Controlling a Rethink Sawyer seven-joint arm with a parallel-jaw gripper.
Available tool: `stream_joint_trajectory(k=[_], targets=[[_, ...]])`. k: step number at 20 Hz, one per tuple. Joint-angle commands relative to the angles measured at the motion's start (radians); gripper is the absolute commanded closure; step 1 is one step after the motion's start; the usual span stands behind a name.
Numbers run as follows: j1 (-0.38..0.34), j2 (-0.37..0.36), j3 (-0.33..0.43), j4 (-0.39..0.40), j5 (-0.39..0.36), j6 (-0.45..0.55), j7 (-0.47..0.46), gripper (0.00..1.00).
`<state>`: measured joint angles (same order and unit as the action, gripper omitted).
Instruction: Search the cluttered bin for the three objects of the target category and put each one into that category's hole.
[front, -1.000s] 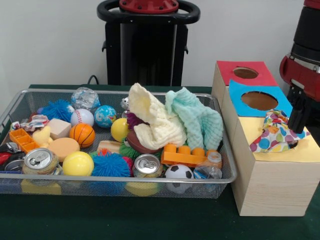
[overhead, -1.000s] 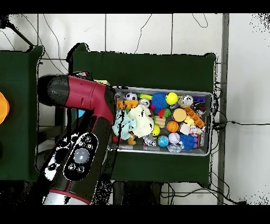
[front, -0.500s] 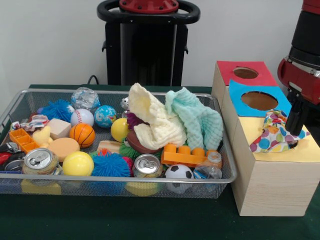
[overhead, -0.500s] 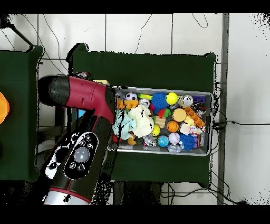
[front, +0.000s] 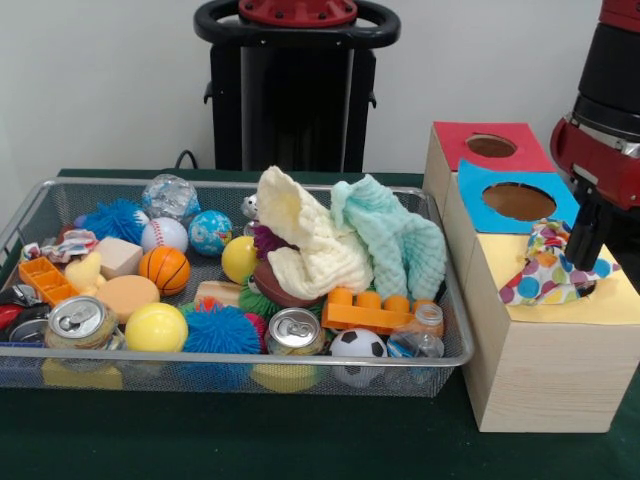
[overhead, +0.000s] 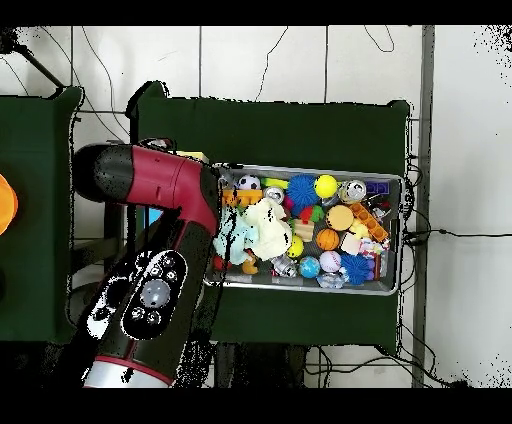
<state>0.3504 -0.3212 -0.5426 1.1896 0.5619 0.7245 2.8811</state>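
A polka-dot cloth (front: 548, 268) sits bunched in the hole of the yellow panel (front: 620, 300) on the wooden box, part of it spilling out over the top. My gripper (front: 583, 250) hangs just above the cloth's right side; I cannot see whether it still touches the cloth. In the wire bin (front: 240, 375) a cream cloth (front: 305, 245) and a mint cloth (front: 395, 235) lie heaped at the right end. In the overhead view the red arm (overhead: 150, 180) hides the box, while the cream cloth (overhead: 265, 225) and mint cloth (overhead: 232, 240) show in the bin (overhead: 392, 285).
The box also has a red panel (front: 490, 146) and a blue panel (front: 518, 200), each with a round hole. The bin holds balls, drink cans, an orange brick (front: 365, 312), spiky blue toys and foam blocks. A black stand (front: 295, 90) rises behind the bin.
The arm has shifted slightly left and down over the box. The polka-dot cloth stays in the yellow hole, and the bin's contents have not moved.
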Motion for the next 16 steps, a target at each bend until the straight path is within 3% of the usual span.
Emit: stream_joint_trajectory(k=[1, 7, 16], targets=[[-0.018, -0.003, 0.069, 0.089, -0.012, 0.042, 0.146, 1.00], [-0.021, -0.020, 0.070, 0.099, -0.014, 0.054, 0.139, 1.00], [-0.016, 0.021, 0.094, 0.110, -0.004, -0.009, 0.151, 1.00]])
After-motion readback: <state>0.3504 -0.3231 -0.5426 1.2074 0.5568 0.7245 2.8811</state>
